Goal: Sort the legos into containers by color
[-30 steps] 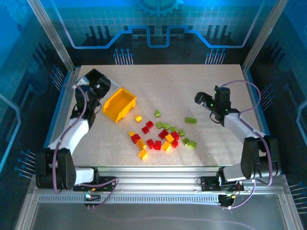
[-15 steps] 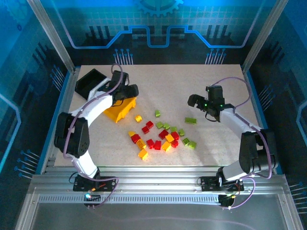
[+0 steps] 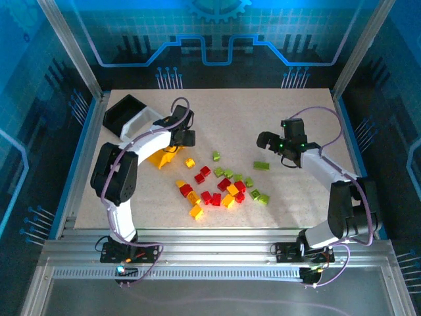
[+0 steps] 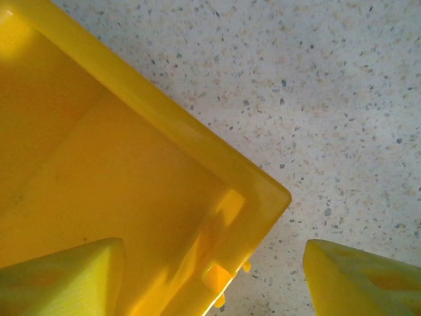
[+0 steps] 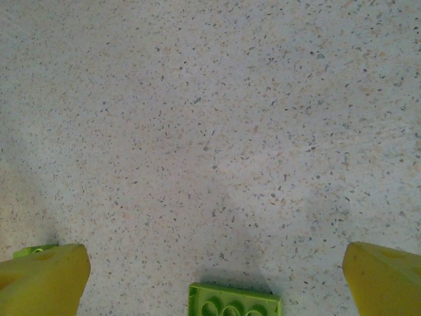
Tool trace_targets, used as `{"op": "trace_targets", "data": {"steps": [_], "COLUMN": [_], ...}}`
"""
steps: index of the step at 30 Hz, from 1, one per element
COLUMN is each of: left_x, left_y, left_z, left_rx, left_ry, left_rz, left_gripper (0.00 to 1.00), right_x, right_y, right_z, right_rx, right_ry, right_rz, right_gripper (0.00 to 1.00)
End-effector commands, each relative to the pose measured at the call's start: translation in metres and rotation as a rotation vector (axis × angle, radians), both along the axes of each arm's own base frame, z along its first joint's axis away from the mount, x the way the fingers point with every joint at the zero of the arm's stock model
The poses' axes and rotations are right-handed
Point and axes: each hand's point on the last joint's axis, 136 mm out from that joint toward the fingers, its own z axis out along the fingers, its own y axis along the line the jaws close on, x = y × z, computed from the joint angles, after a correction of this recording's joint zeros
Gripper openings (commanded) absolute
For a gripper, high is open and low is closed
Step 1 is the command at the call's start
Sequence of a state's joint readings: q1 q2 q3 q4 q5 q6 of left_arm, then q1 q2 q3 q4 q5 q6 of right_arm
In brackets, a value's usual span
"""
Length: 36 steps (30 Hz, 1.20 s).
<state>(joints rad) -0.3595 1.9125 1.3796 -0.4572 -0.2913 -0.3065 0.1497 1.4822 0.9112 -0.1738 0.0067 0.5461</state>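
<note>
Legos (image 3: 220, 186): loose red, yellow and green bricks on the table (image 3: 263, 105); they lie between the two grippers, nearer the arm bases
Left gripper (image 4: 214, 249): jaws apart, astride a corner of the yellow bin (image 4: 131, 164); one finger (image 4: 62, 276) inside the bin, the other outside over bare table; no contact with the wall visible
Right gripper (image 5: 216, 253): jaws wide, nothing held; green plate (image 5: 235, 301) lies flat between the fingers, at the near edge of its wrist view; a green scrap (image 5: 31, 251) just beside one finger, touching or not I cannot tell
Step in hand (judged): left arm taking the bin by its rim to reposition it; right arm poised over the green plate
Doing it well: shift off the rounded corner onto a straight run of wall, where a pinch is less likely to slip; seat the fingers deep; slide the bin low so it does not tip
Outward from the left gripper: yellow brick (image 3: 189, 162) near the bin, on the pile side; black bin (image 3: 125, 110) back along the arm, well apart from the pile
Top view adds: whole layout; bins against pile
Left wrist view adds: the straddle itself; visible bin floor bare
Right wrist view adds: plate studs down
</note>
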Motion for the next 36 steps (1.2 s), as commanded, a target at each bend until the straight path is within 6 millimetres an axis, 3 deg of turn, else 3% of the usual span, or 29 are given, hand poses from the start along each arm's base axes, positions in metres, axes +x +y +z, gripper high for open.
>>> {"op": "trace_targets", "data": {"steps": [1, 12, 15, 18, 21, 24, 26, 27, 31, 36], "left_x": [0.002, 0.032, 0.044, 0.056, 0.060, 0.053, 0.041, 0.034, -0.001, -0.036], "left_y": [-0.027, -0.132, -0.154, -0.159, -0.147, -0.115, -0.085, -0.072, -0.023, 0.006], "left_z": [0.003, 0.030, 0.036, 0.060, 0.098, 0.128, 0.142, 0.147, 0.154, 0.159], "left_rx": [-0.063, -0.309, -0.364, -0.405, -0.441, -0.475, -0.495, -0.500, -0.533, -0.489], "left_ry": [0.023, 0.016, 0.018, -0.022, -0.095, -0.170, -0.221, -0.241, -0.308, -0.373], "left_rz": [-0.031, -0.115, -0.114, -0.098, -0.073, -0.007, 0.055, 0.083, 0.177, 0.196], "left_gripper": [0.71, 0.70, 0.70, 0.70, 0.73, 0.77, 0.92, 0.98, 0.99, 0.99], "right_x": [-0.004, -0.007, -0.006, -0.004, -0.005, -0.005, -0.003, -0.001, 0.012, 0.031], "right_y": [0.005, 0.016, 0.033, 0.062, 0.099, 0.135, 0.155, 0.164, 0.206, 0.255], "right_z": [0.013, 0.010, 0.008, 0.010, 0.014, 0.018, 0.015, 0.014, 0.010, -0.001], "right_rx": [-0.001, 0.023, 0.036, 0.064, 0.092, 0.105, 0.128, 0.141, 0.155, 0.160], "right_ry": [-0.017, 0.008, 0.016, 0.027, 0.039, 0.046, 0.059, 0.062, 0.075, 0.106], "right_rz": [0.020, 0.021, 0.048, 0.087, 0.122, 0.124, 0.093, 0.086, 0.066, 0.083], "right_gripper": [1.00, 0.99, 0.96, 0.94, 0.93, 0.92, 0.92, 0.92, 0.90, 0.87]}}
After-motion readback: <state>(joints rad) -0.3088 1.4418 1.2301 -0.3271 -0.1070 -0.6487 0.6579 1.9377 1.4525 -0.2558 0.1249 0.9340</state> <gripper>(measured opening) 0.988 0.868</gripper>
